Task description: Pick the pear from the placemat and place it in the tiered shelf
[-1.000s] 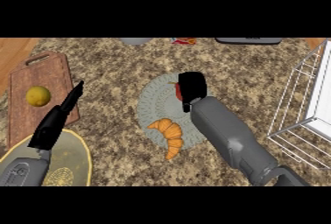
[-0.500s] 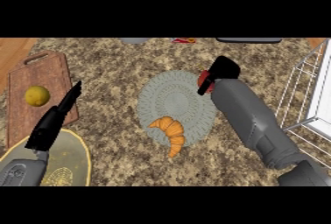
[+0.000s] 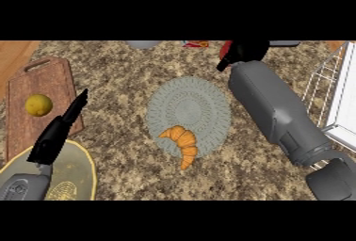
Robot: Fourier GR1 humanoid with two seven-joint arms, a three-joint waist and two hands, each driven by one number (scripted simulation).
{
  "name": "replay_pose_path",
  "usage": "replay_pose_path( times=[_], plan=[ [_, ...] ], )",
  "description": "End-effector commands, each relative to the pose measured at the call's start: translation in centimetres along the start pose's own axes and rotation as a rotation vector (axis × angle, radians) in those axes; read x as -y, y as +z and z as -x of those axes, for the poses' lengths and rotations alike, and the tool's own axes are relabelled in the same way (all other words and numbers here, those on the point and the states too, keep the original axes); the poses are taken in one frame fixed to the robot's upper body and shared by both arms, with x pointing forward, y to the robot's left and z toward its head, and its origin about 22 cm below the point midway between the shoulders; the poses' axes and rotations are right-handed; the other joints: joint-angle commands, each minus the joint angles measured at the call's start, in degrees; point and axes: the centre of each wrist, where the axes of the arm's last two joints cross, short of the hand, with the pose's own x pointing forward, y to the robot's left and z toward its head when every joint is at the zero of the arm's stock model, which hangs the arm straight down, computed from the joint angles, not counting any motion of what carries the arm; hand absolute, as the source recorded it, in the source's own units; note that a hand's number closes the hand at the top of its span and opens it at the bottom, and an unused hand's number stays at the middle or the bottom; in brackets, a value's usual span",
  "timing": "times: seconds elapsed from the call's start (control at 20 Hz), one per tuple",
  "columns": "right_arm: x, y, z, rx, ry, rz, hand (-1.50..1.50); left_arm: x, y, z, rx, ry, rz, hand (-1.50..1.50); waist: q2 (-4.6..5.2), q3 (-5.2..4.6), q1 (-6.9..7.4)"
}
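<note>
The right hand (image 3: pixel 243 51) is up near the far edge of the counter (image 3: pixel 125 75), past the round grey placemat (image 3: pixel 189 112) and to its right. Its black fingers are curled round something red (image 3: pixel 226 47), of which only a small sliver shows at the hand's left side; from this view it is not possible to tell whether that sliver is the pear, since the hand hides almost all of it. No pear lies on the placemat. The grey forearm runs from the hand down toward the lower right corner of the view.

The tiered shelf (image 3: pixel 334 94), a white wire frame, stands at the right edge of the counter, to the right of the forearm. The hand is to the left of it, not over it.

An orange croissant (image 3: pixel 183 142) lies on the near edge of the placemat, partly hanging over onto the counter.

The left hand (image 3: pixel 59 132) rests at the lower left with its fingers straight, holding nothing, pointing up and to the right. It lies over the near right edge of a wooden cutting board (image 3: pixel 42 84), on which sits a yellow lemon (image 3: pixel 39 104). A yellow plate (image 3: pixel 73 174) lies beneath the left wrist.

Along the far edge are a grey object (image 3: pixel 142 44) and a small red and yellow thing (image 3: pixel 196 44), both cut off.
</note>
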Motion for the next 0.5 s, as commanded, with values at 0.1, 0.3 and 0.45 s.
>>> replay_pose_path(
  times=[0.1,0.3,0.45],
  plan=[
    [6.6,1.4,-5.6,0.058,-0.125,0.298,1.50,-0.5,1.1,1.6,-0.033,0.012,-0.019,0.00,-0.85,-0.20,-1.72],
    [12.9,0.2,-7.3,0.017,-0.092,0.412,1.50,-0.9,1.2,1.0,-0.042,0.009,-0.018,0.00,-1.04,-0.13,-2.01],
    [16.1,0.8,-8.7,-0.028,-0.050,0.425,1.50,0.8,1.5,1.3,-0.046,0.004,-0.019,0.00,-1.06,-0.12,-2.40]
  ],
)
